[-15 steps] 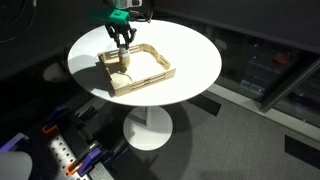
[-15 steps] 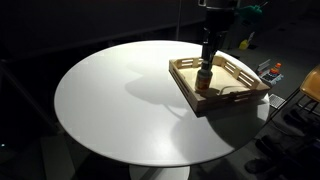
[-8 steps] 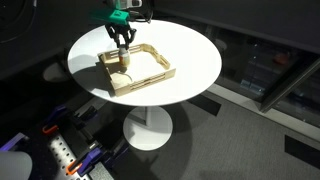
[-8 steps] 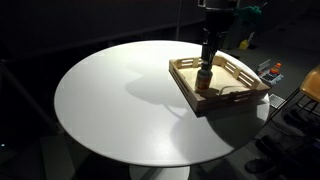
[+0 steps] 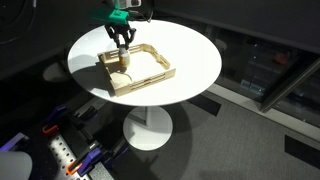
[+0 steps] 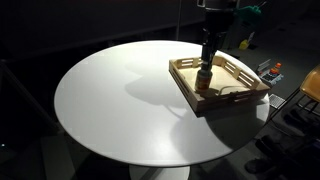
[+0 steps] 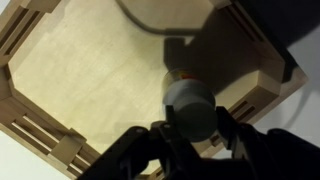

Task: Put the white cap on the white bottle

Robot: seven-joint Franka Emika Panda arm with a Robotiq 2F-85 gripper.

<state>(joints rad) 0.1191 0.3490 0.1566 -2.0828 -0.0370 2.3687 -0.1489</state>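
My gripper hangs straight down over the light wooden tray. The white bottle stands upright on the tray floor directly under it. In the wrist view the jaws press both sides of a whitish-grey round top, the white cap, which sits on the bottle's top. The bottle's body shows just beyond it in that view. I cannot see a seam between cap and bottle.
The tray has raised slatted walls and lies near the far edge of a round white pedestal table. A blurred pale round shape shows beyond the bottle. Dark floor and clutter surround the table.
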